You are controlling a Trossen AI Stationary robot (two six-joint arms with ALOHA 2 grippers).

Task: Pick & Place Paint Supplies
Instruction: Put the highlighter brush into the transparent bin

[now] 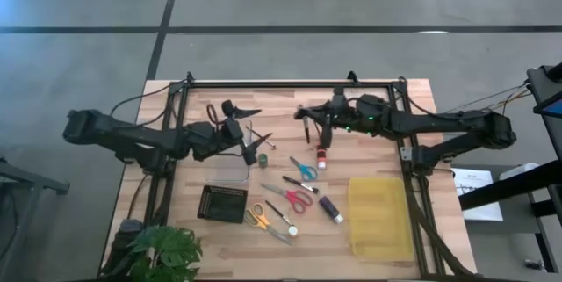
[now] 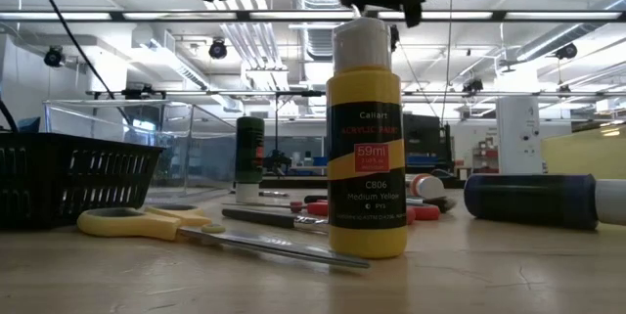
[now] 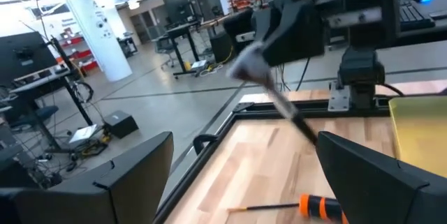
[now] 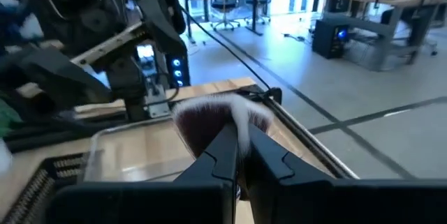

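Right hand (image 1: 307,117) is up off the bench (image 1: 421,256), over its far middle, with its fingers pinched shut on a brush (image 4: 213,116). Its wrist view shows the fanned dark bristles, paling at the edge, spreading just past the fingertips. From above, the thin handle hangs down and sideways below it. The left hand (image 1: 235,129) hovers near the clear box (image 1: 230,166) with its fingers spread wide and nothing between them.

A brush like this looks very light and stiff along the handle, soft only at the head. I'd say the grip sits close to the bristles, so the long handle may swing or twist about the pinch. A hold nearer the middle of the handle would steady it and spare the hairs from being crushed.

The rest of the paint supplies lie scattered in the middle of the bench: scissors with blue handles (image 1: 305,170), red-handled scissors (image 1: 297,197), yellow-handled scissors (image 1: 257,218), a red paint pot (image 1: 322,161), and a purple paint tube (image 1: 330,209) lying on its side just beside the yellow bin (image 1: 379,216). The pots are small, hard and round, likely to roll or tip if nudged. The scissors lie flat and want a pinch across the blades or pivot. A black tray (image 1: 223,203) sits in front of the clear box.
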